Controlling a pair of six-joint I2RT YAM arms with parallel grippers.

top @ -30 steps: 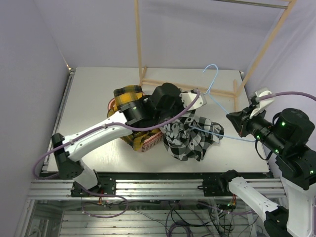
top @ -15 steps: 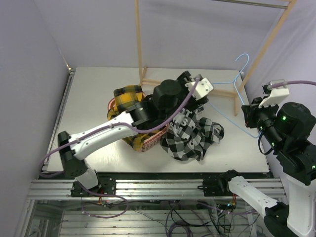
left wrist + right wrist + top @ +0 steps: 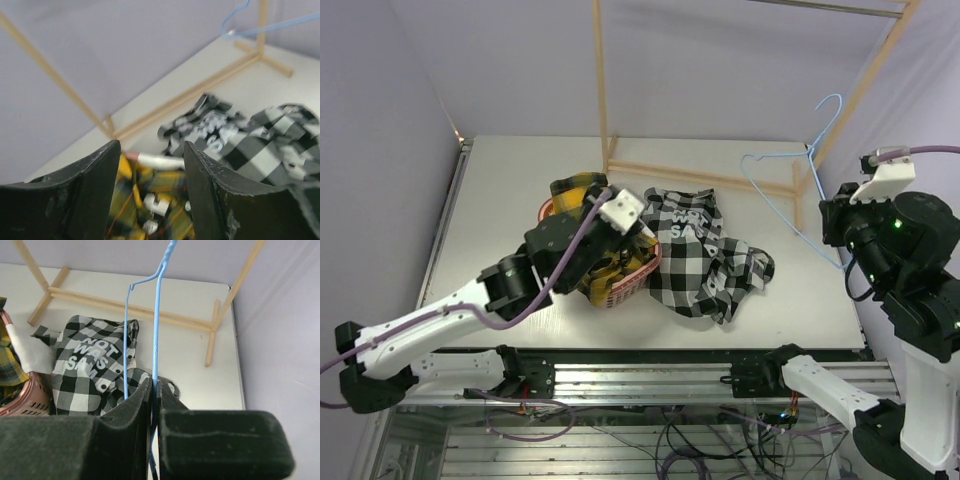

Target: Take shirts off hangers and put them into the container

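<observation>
Left fingers (image 3: 90, 195) stood spread and empty above the basket (image 3: 620, 295); right fingers (image 3: 125, 415) pinched the hanger (image 3: 156, 315). The shirt (image 3: 695, 255) lay on the counter (image 3: 520, 200) against the basket, probably best gripped at a bunched fold and lifted over the rim.

Pale lavender walls (image 3: 700, 60), white tabletop (image 3: 520, 190), light wooden rack frame (image 3: 601, 80), aluminium rail (image 3: 640, 380) along near edge

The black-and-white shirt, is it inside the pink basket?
No, the black-and-white shirt lies spread out on the table beside the basket, not inside it.
</observation>
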